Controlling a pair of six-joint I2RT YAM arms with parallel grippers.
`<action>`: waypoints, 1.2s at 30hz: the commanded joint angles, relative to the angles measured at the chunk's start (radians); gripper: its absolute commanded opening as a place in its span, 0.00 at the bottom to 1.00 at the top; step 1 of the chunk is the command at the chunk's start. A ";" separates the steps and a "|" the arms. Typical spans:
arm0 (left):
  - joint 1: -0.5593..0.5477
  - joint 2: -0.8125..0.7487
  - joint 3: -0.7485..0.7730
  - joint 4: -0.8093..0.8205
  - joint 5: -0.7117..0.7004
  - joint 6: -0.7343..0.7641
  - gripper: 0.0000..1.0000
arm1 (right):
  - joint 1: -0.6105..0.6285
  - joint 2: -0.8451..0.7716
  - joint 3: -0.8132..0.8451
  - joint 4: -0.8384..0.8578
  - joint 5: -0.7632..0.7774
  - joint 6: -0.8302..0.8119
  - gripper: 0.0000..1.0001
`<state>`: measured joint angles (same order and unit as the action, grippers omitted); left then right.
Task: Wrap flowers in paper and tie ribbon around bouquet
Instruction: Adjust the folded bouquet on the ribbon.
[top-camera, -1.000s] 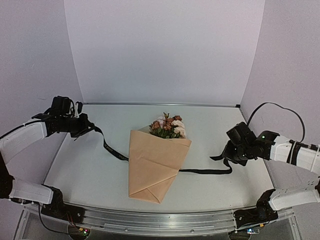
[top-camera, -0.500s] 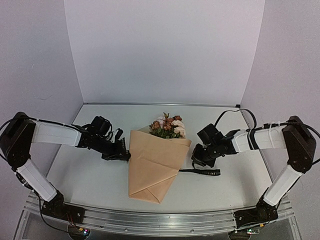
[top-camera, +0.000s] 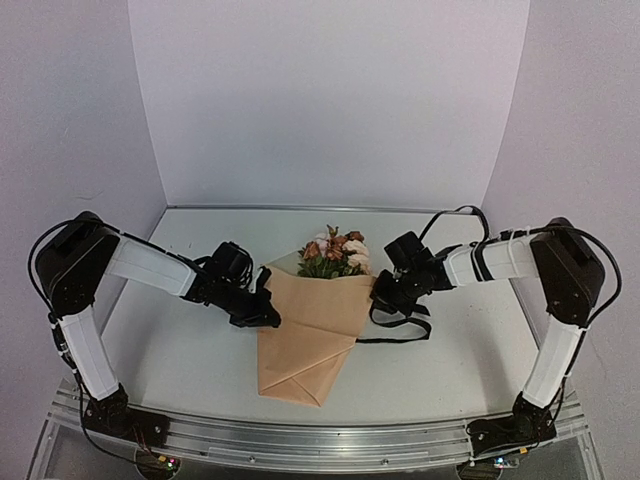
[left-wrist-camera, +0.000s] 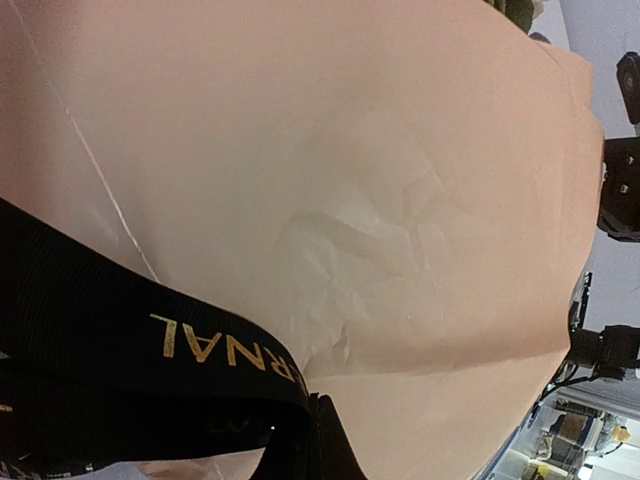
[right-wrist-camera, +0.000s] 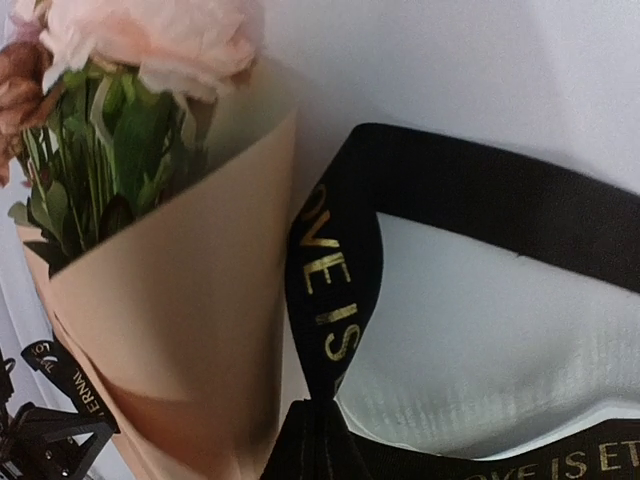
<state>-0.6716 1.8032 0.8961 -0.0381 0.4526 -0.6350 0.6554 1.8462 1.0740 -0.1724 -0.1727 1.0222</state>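
The bouquet lies mid-table, a tan paper (top-camera: 305, 335) cone with its point toward me and the flowers (top-camera: 337, 252) showing at its far, wide end. My left gripper (top-camera: 268, 315) is over the cone's left edge, shut on one end of the black ribbon (left-wrist-camera: 120, 370), and the paper (left-wrist-camera: 350, 150) fills its wrist view. My right gripper (top-camera: 380, 295) is at the cone's right edge, shut on the other end of the ribbon (right-wrist-camera: 335, 260), which loops beside the paper (right-wrist-camera: 190, 330) and the flowers (right-wrist-camera: 130, 60). Slack ribbon (top-camera: 400, 330) lies on the table to the right.
The white table (top-camera: 180, 370) is closed in by white walls at the back and on both sides. A metal rail (top-camera: 320, 440) with the arm bases runs along the near edge. Black cables hang from both arms.
Both arms have swung inward from the table's sides to the bouquet, carrying the ribbon ends with them. The ribbon's right part now lies bunched in loops beside the cone.
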 joint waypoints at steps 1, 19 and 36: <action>-0.002 -0.021 0.043 0.078 0.005 -0.029 0.00 | -0.035 -0.120 -0.043 -0.042 0.083 -0.008 0.00; 0.031 -0.260 -0.083 -0.264 -0.486 -0.123 0.00 | 0.030 -0.064 -0.063 -0.030 0.031 0.083 0.00; -0.055 -0.065 -0.010 -0.198 -0.256 -0.094 0.00 | -0.015 0.067 0.090 -0.028 -0.033 0.054 0.00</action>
<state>-0.6865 1.6903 0.8363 -0.2538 0.1350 -0.7486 0.6610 1.8828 1.0992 -0.2162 -0.1844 1.0937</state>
